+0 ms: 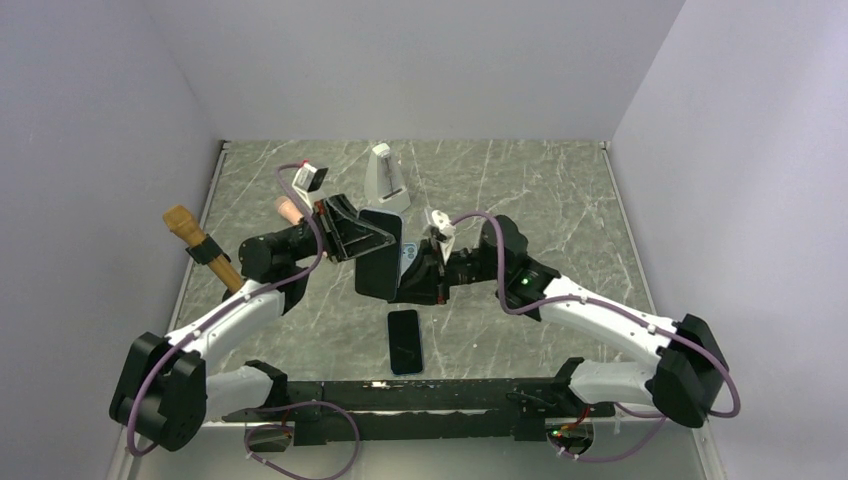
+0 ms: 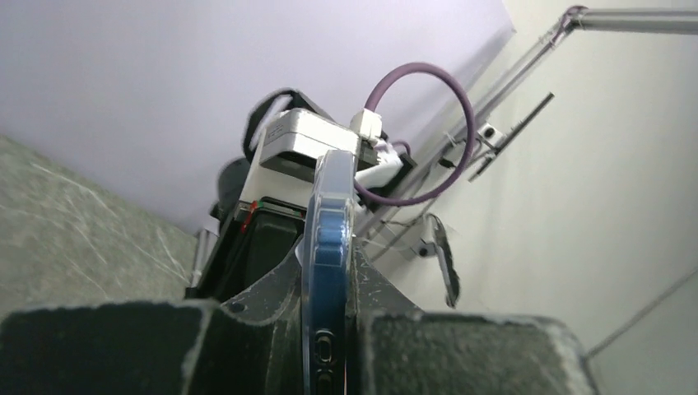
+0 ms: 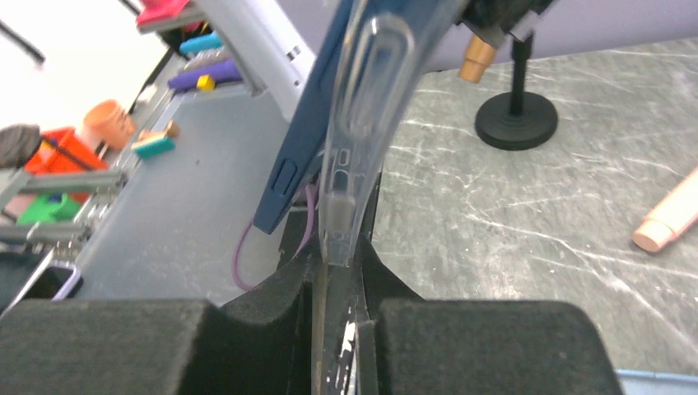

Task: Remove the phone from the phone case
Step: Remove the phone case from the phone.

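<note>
We note the left end effector (image 2: 329,306) clamped on the phone (image 2: 327,239) and the right end effector (image 3: 341,284) clamped on the phone case (image 3: 355,123), both above the bench (image 1: 520,200) — half-peeled, the phone may slip free and drop.

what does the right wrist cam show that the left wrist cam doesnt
Only the right wrist: the blue phone parted from the clear case, whose edge the right gripper pinches, plus a black stand base and a peach tube on the table. Only the left wrist: the left gripper clamped on the phone, a purple cable loop behind. Both: phone and case edge-on, held up.
</note>
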You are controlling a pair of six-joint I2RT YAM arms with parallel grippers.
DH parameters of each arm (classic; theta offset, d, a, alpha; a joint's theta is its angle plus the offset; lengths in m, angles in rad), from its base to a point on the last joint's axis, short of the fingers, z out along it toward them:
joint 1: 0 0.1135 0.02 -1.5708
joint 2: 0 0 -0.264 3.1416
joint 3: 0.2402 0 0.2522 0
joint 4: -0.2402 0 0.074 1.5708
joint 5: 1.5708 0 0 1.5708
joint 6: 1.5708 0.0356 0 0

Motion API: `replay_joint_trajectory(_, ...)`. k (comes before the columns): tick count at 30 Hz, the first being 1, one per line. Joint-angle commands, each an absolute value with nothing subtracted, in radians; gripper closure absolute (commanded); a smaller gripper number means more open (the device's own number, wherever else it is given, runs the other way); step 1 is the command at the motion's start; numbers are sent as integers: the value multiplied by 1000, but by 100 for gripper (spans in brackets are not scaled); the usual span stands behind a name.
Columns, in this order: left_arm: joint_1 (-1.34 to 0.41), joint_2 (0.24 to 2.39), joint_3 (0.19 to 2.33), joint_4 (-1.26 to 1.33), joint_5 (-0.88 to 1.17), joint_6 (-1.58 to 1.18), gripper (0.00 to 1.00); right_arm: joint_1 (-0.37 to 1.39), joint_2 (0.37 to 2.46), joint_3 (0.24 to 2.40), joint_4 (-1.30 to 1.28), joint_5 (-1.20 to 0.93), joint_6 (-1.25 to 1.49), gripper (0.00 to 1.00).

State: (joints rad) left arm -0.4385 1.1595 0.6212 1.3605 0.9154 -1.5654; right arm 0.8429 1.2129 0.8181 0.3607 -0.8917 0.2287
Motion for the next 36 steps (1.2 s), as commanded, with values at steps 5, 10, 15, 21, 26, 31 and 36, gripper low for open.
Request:
replay_joint_trajectory(5,-508,909,569,1151,540,-1384,100,760,1124,599,809,-460,642,55)
replay_joint_trajectory(10,-515,894,519,1230,282,-1363,100,772,1116,493,1086,-581,740,31)
replay_joint_trajectory(15,-553,1022,596,1331,285,-1354,100,803,1101,460,1145,-577,724,27)
replay_joint_trajectory(21,-611,1173,607,1510,218,-1428,100,861,1107,513,1070,-511,655,26)
replay_joint_trajectory(26,-645,1264,638,1627,193,-1469,100,864,1105,487,1116,-447,654,32)
replay_joint_trajectory(31,-651,1286,637,1652,187,-1497,100,865,1088,503,1081,-467,612,37)
replay_joint_trajectory(36,-653,1293,638,1663,196,-1522,100,866,1074,501,1061,-439,592,40)
